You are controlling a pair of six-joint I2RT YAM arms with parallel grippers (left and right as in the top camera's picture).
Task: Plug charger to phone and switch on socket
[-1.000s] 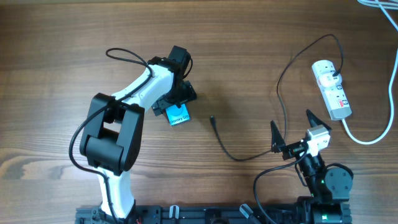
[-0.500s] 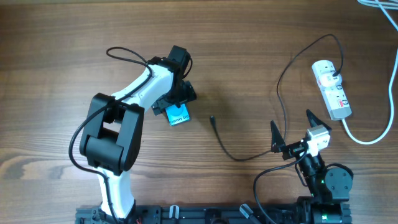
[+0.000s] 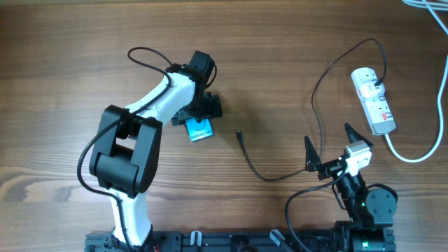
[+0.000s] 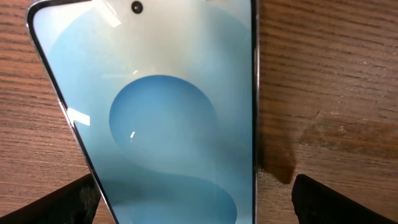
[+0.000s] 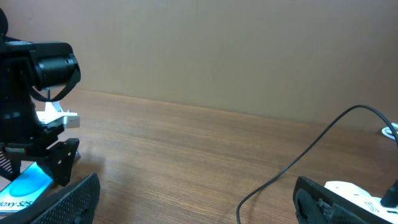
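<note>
The phone [image 3: 201,130] lies flat on the wooden table, its turquoise screen lit. My left gripper [image 3: 196,114] stands open right over its far end, a finger on either side and neither touching it. In the left wrist view the phone [image 4: 161,112] fills the space between the two dark fingertips [image 4: 68,200]. The charger [image 3: 253,168] is a thin black cable; its free tip [image 3: 239,133] rests on the table to the right of the phone. It loops up to a black plug in the socket [image 3: 372,101]. My right gripper [image 3: 327,138] is open and empty, beside the cable.
A thick white cord [image 3: 418,155] curls from the socket toward the right edge. In the right wrist view the left arm [image 5: 37,74] stands at the far left, the charger cable [image 5: 298,163] and the socket [image 5: 359,190] at the right. The arm bases sit at the table's near edge.
The left wrist has turned a little in place over the phone, and its own cable loop moved with it. The phone, the charger and the right arm are unchanged.
</note>
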